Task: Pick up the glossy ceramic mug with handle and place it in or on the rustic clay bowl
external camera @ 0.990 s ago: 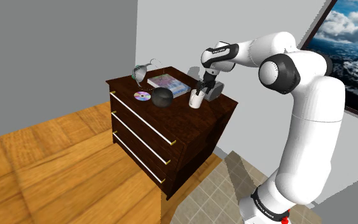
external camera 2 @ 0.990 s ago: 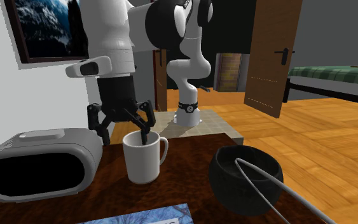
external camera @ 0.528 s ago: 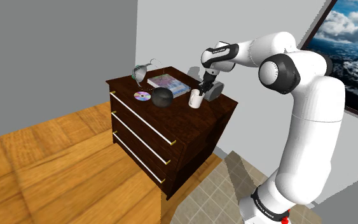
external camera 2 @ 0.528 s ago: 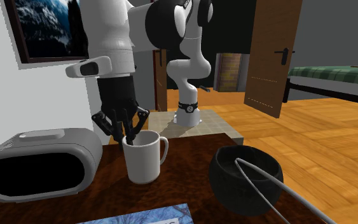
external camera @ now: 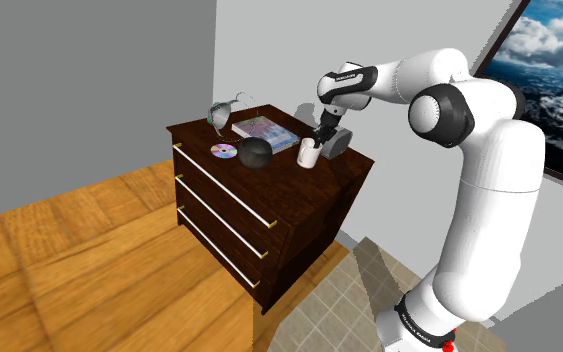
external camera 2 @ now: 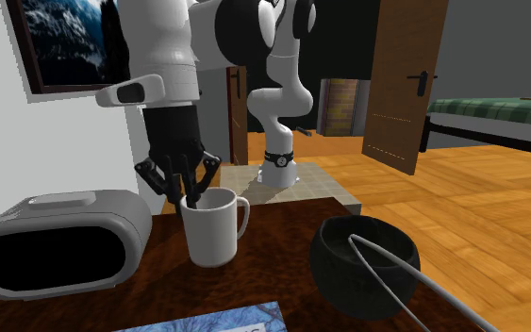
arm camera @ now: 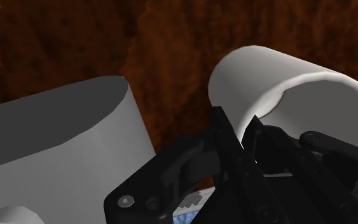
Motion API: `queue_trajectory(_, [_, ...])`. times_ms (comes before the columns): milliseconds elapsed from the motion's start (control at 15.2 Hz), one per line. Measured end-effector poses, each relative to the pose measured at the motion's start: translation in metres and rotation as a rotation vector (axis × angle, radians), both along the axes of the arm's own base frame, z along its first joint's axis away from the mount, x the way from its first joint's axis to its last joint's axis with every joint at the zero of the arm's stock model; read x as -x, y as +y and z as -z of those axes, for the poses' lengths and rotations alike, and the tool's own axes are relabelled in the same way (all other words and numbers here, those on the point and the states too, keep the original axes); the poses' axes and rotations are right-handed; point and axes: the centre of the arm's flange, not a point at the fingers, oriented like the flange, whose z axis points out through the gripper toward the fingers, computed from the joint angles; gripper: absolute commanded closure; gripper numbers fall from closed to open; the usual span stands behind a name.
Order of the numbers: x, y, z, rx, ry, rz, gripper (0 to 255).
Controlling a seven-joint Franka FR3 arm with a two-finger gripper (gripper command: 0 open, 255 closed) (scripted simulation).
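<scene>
White and glossy, the mug is at the wall-side edge of the dark wooden dresser, just beside a rounded grey device, with its handle turned toward the dark bowl. Whether its base touches the dresser top or hangs just above it cannot be told. In the wrist view the handle is hidden and the far part of the mug is cut off by the frame. A thin grey wire-like object crosses the bowl's mouth; what it is stays unclear. A book is mostly cut off in the second exterior view. The black gripper comes down from above, its fingers drawn close together and pinching the mug's wall at the rim, one finger inside and one outside. The bowl sits apart from the mug, nearer the middle of the dresser top.
</scene>
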Motion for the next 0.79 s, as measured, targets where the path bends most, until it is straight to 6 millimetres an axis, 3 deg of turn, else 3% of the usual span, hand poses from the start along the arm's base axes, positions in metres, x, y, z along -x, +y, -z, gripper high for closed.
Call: queue_trajectory(792, [0.000, 0.000, -0.064, 0.000, -0.001, 0.000, 255])
